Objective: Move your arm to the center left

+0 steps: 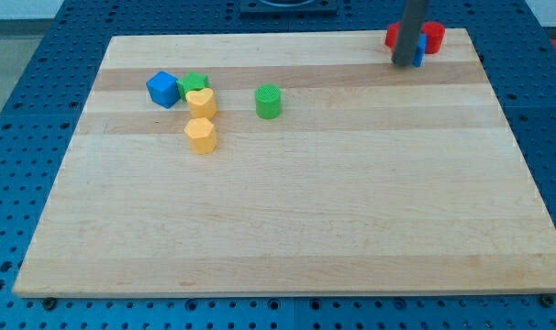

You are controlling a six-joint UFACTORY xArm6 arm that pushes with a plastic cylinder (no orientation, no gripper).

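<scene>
My rod comes down at the view's top right and my tip (405,63) rests on the wooden board (287,211) near its top right corner. It stands in front of a red block (431,35) and a small blue block (421,49), partly hiding both. At the view's upper left sits a cluster: a blue cube (163,89), a green block (194,84), a yellow heart-shaped block (202,103) and a yellow hexagonal block (201,135). A green cylinder (268,101) stands alone to their right. My tip is far right of this cluster.
The board lies on a blue perforated table (21,110) that surrounds it on all sides. A dark base (287,5) shows at the view's top edge.
</scene>
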